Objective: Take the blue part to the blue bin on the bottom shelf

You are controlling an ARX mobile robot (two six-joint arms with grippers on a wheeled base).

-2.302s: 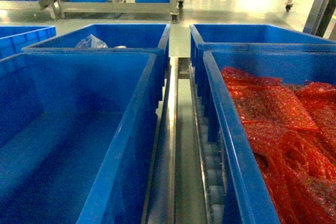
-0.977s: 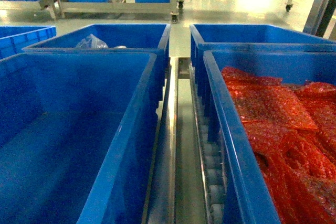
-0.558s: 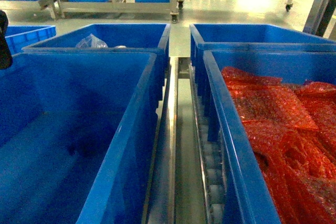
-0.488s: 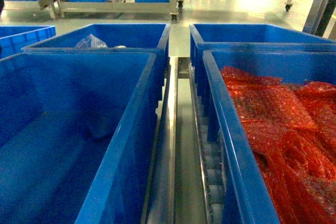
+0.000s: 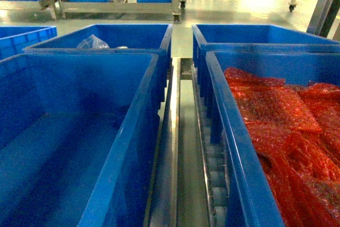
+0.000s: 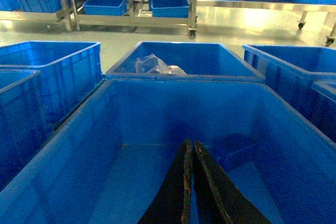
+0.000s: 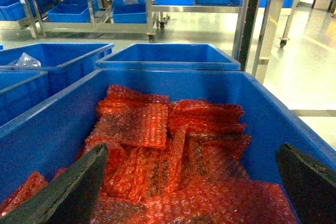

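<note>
In the head view, the lower left of the frame is filled by a large blue bin [image 5: 79,147], and a dark blue part shows at the right edge of the stretch of its floor that can be seen. Behind it, toward the upper left, stands a second blue bin [image 5: 133,38] holding a crumpled clear plastic bag [image 5: 91,42]. Down the middle of the frame runs the steel shelf [image 5: 172,147], a shiny rail with a row of small white rollers [image 5: 215,179] just to its right. The right side of the frame is taken by another blue bin [image 5: 234,147] piled with red bubble-wrap bags [image 5: 276,120], and an empty-looking blue bin [image 5: 255,35] stands behind it. Along the top of the frame, metal racks [image 5: 175,3] carry more blue bins across a pale floor.

In the left wrist view, the left gripper [image 6: 190,153] rises from the bottom centre of the frame above the large bin's floor; its two dark fingers are pressed together at the tips with nothing between them.

In the right wrist view, the right gripper [image 7: 191,171] hangs over the red bags, its fingers spread wide to the lower left and lower right corners of the frame, grasping nothing.

The blue part can also be made out in the left wrist view, just right of the fingertips.
</note>
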